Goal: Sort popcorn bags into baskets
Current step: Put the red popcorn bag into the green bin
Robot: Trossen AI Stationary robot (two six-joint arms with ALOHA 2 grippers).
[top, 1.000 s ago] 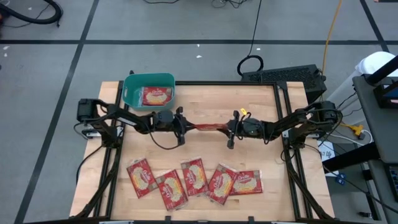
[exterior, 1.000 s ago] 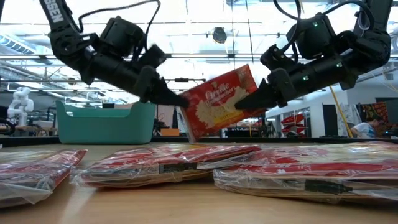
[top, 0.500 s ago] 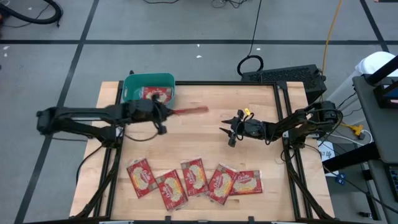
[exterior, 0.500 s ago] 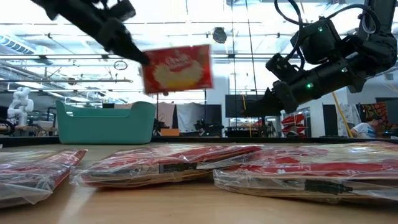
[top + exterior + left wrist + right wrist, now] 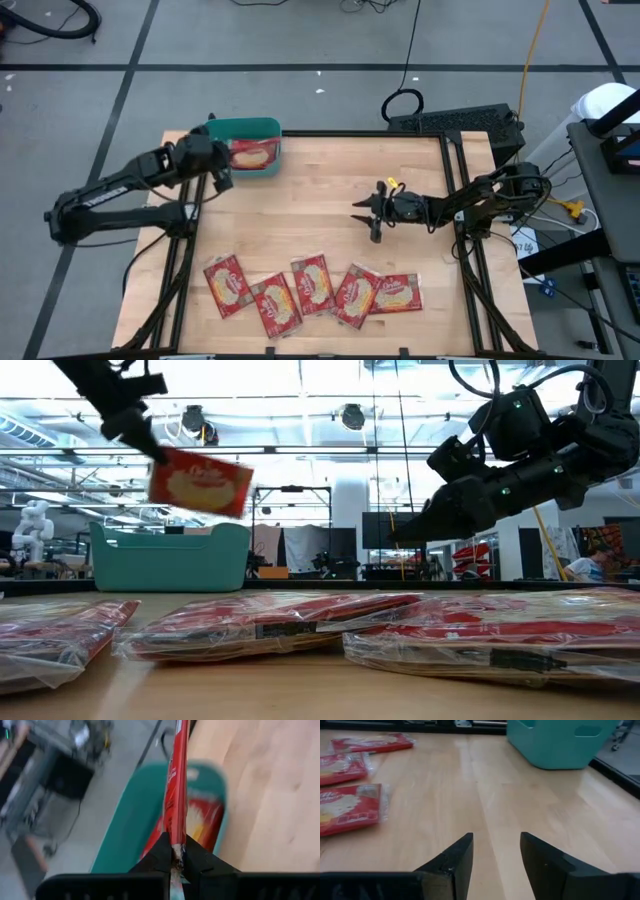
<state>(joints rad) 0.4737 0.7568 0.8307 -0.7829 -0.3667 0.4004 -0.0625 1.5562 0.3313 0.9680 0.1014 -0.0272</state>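
Note:
My left gripper (image 5: pixel 226 166) is shut on a red popcorn bag (image 5: pixel 252 153) and holds it in the air over the teal basket (image 5: pixel 240 128) at the table's far left corner. In the low view the bag (image 5: pixel 200 482) hangs tilted above the basket (image 5: pixel 170 557). The left wrist view shows the bag edge-on (image 5: pixel 177 780), with another red packet (image 5: pixel 205 820) lying flat inside the basket (image 5: pixel 127 825). My right gripper (image 5: pixel 371 217) is open and holds nothing, hovering over the table's middle right (image 5: pixel 495 855). My left gripper pinches the popcorn bag between its two fingers at one end edge (image 5: pixel 174 849). The bag sticks straight out from the fingertips (image 5: pixel 162 851), thin edge toward the wrist camera. It is lifted clear, slanting downward away from the gripper (image 5: pixel 140 435) above the basket.
Several more red popcorn packets (image 5: pixel 312 288) lie in a row along the table's near edge, also in front in the low view (image 5: pixel 270 625). Bare wood spans the table's middle (image 5: pixel 320 210). Black frame rails run along the table's sides (image 5: pixel 462 200).
Both grippers held the bag between them over the table's middle. My right gripper let go and stayed near the middle right. My left gripper kept hold and swung the bag up and toward the table's far left, over the teal basket.

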